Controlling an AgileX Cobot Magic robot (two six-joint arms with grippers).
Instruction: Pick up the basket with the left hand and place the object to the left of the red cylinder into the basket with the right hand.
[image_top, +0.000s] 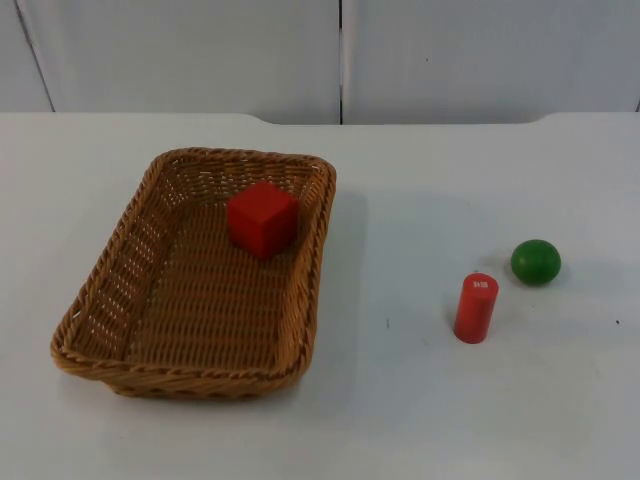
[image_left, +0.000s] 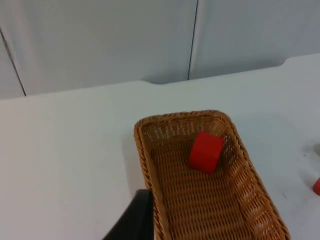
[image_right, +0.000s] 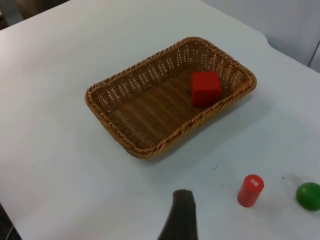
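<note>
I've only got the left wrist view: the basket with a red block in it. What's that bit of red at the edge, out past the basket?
Observer: That's a red cylinder, standing upright on the table, well apart from the basket.
Operator: Anything near it?
Observer: A green ball, just to its right in the top view, close to it but not touching.
Operator: My view cuts off the basket's near end. Is anything else inside?
Observer: No. The red block is alone in it, up at the far end.
</note>
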